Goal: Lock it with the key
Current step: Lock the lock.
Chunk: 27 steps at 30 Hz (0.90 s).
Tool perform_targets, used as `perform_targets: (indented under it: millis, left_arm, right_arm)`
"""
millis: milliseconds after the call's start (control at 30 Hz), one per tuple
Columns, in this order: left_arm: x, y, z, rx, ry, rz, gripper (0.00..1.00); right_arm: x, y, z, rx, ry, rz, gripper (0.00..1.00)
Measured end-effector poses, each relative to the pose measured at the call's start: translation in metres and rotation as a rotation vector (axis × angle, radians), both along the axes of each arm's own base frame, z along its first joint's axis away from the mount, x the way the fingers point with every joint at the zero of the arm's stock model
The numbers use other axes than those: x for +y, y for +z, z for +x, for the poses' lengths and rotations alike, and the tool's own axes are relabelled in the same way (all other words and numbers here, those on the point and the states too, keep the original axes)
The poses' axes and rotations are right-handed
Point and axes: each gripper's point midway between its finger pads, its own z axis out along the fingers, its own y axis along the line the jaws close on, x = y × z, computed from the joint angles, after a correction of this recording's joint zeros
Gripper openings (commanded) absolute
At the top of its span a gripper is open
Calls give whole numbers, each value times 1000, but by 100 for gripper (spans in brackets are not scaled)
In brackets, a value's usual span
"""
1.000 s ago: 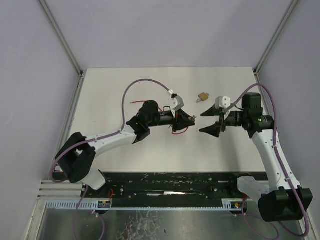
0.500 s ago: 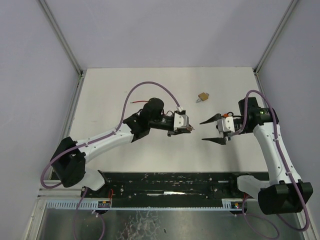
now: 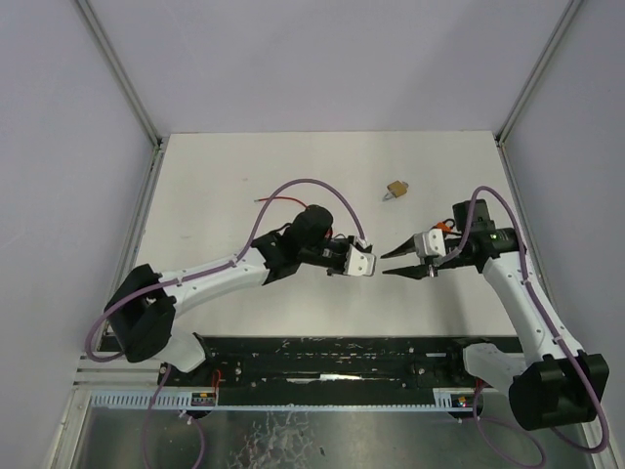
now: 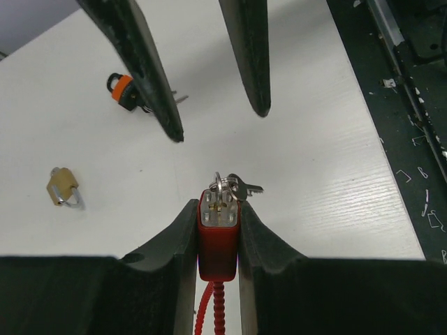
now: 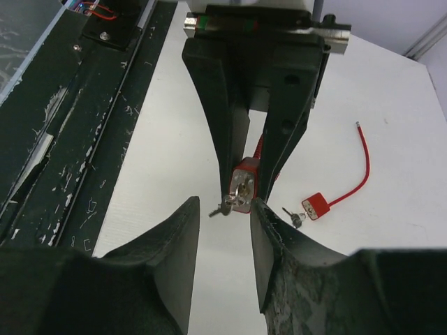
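Observation:
My left gripper (image 4: 218, 207) is shut on a red padlock (image 4: 218, 234), held above the table with its keyhole face turned toward the right arm. A key (image 4: 225, 187) sits in the keyhole, and a second key on the ring (image 4: 246, 187) hangs beside it. The right gripper (image 5: 224, 199) faces the lock head-on. Its jaws are open and nothing is between them. The keys (image 5: 225, 207) hang just ahead of its tips. In the top view the left gripper (image 3: 367, 266) and the right gripper (image 3: 391, 265) almost meet at mid-table.
A small brass padlock (image 3: 395, 190) lies further back on the table. A second red lock (image 5: 316, 206) with a red cable (image 5: 364, 164) and its own key (image 5: 293, 217) lies under the left arm. A small orange lock (image 4: 123, 91) lies beyond the right fingers.
The left arm has carried the red padlock nearer. The right gripper has turned, narrowed its jaws and come up close to the key.

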Motion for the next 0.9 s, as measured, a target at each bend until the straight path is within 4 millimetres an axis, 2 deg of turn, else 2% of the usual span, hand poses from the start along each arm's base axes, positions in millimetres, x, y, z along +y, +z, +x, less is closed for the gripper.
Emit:
perform_targets:
  millis: [233, 700, 900]
  left_arm:
    - [-2, -18, -5, 44, -19, 46, 0]
    - [-5, -17, -4, 67, -12, 51, 0]
    - [-5, -20, -3, 88, 8, 61, 0]
  right_arm:
    - [14, -16, 6, 19, -6, -63, 35]
    - [24, -31, 13, 12, -26, -117, 29]
    - [26, -38, 18, -16, -45, -152, 8]
